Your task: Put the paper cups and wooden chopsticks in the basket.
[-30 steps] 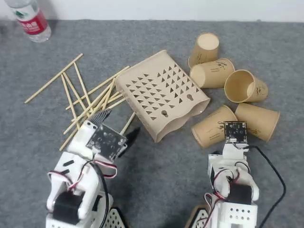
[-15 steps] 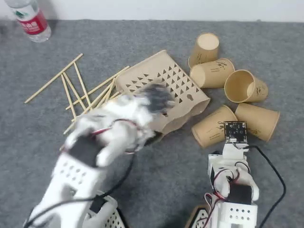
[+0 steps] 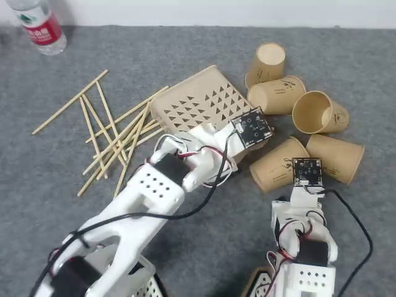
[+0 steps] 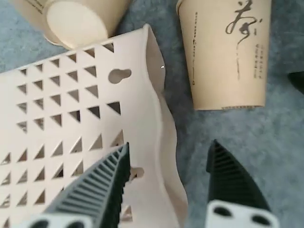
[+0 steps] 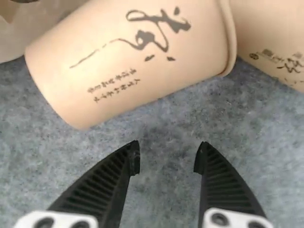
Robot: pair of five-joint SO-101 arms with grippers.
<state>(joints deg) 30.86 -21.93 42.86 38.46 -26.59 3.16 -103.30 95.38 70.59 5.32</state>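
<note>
A beige basket (image 3: 198,102) with triangle holes lies on its side on the grey mat. Several wooden chopsticks (image 3: 114,133) are scattered to its left. Several paper cups (image 3: 297,102) lie on their sides to its right. My left arm (image 3: 179,173) stretches across the basket's near right corner. In the left wrist view my left gripper (image 4: 169,147) is open, one finger over the basket (image 4: 61,109) and the other past its rim, with a cup (image 4: 228,57) beyond. My right gripper (image 5: 168,146) is open and empty, just short of a lying cup (image 5: 133,57).
A water bottle (image 3: 40,25) stands at the far left corner, by the white wall. Bare grey mat lies in front of the basket and between the two arm bases. A second cup (image 5: 270,38) touches the one near my right gripper.
My left arm swung away from the chopsticks, rightward and forward, and now reaches over the basket's right corner. The right arm, cups and chopsticks stayed put.
</note>
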